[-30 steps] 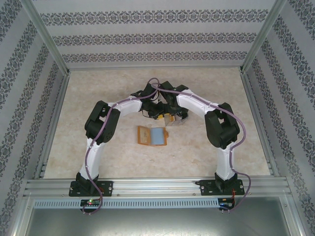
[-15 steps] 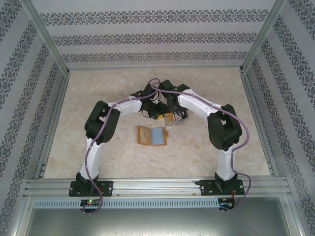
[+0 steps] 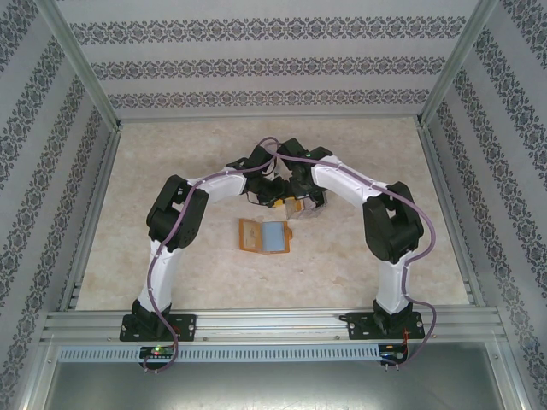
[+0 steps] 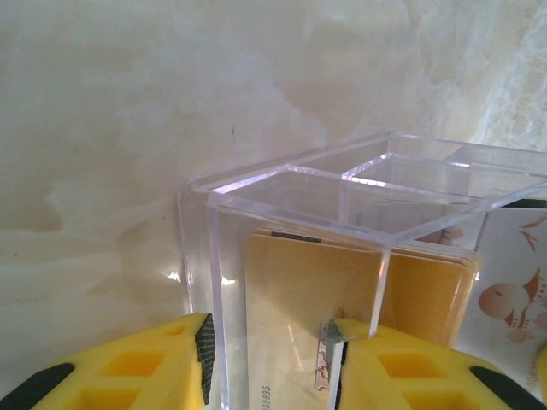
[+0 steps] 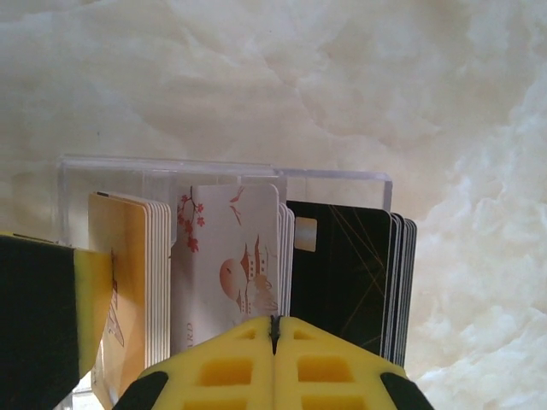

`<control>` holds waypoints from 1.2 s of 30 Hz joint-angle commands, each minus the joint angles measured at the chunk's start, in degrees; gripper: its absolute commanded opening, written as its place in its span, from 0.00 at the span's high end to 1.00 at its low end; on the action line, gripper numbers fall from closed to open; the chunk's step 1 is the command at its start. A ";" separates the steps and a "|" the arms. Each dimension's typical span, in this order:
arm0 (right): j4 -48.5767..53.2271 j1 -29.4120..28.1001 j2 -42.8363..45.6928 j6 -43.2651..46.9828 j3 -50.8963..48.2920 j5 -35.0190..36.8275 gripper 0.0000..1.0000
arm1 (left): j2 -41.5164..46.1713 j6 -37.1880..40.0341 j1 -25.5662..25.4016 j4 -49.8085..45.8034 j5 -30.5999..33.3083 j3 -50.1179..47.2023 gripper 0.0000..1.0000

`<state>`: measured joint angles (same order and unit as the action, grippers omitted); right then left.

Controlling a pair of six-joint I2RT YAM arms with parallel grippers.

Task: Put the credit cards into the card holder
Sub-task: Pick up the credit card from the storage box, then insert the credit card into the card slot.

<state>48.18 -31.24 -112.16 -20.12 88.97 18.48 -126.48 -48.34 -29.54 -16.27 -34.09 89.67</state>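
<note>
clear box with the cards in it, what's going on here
The left arm's fingers clamp a wall of the clear box. The right arm's fingers are shut at the white cards, which stand between the orange cards and the black cards; whether one is pinched is unclear. The card holder lies open on the table, apart from the box.

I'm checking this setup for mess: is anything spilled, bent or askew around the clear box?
Nothing stands out. The credit cards stand upright in three tidy stacks inside the clear box, none spilled, and the card holder lies open and flat on the table.
</note>
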 commanded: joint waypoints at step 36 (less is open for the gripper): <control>-29.02 6.02 33.33 -39.33 -26.76 -28.54 1.00 | 19.25 -12.74 4.09 24.63 -11.27 -17.07 0.29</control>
<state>24.56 -25.61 -79.96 -55.07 63.16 -6.11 -107.22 -56.34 -25.39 -0.01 -40.34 73.93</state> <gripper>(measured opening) 0.048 0.712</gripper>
